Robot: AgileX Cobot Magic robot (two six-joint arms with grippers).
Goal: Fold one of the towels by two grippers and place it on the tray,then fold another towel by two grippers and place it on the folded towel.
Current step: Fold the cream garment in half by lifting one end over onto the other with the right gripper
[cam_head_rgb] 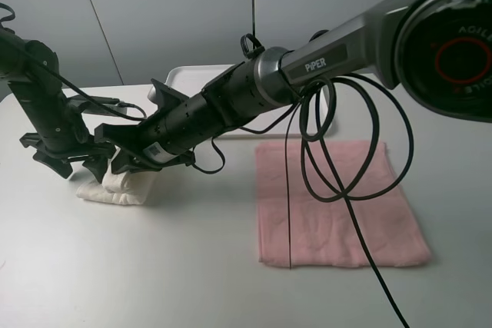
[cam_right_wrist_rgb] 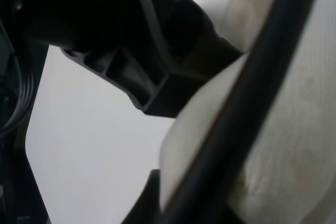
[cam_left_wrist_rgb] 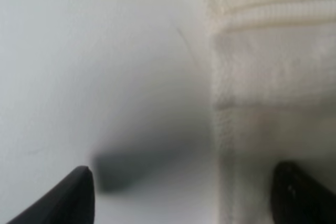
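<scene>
Two tools work the cream-white towel [cam_head_rgb: 115, 188] on the surface: right tool [cam_head_rgb: 131, 167] clamped on its bunched fold, left tool [cam_head_rgb: 73, 165] wide open astride one edge. Best lift left away open while right stays on the towel.

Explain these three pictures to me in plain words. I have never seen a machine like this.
This is a robot with two arms, each ending in a two-fingered gripper. The wide picture comes from a camera mounted high; the two close, blurry ones come from cameras on the arms' wrists. On the white table lie a flat pink towel, a bunched cream-white towel and, further back, a white tray. The right gripper, reaching across, is shut on the cream-white towel; the left gripper stands open at its edge, holding nothing.
</scene>
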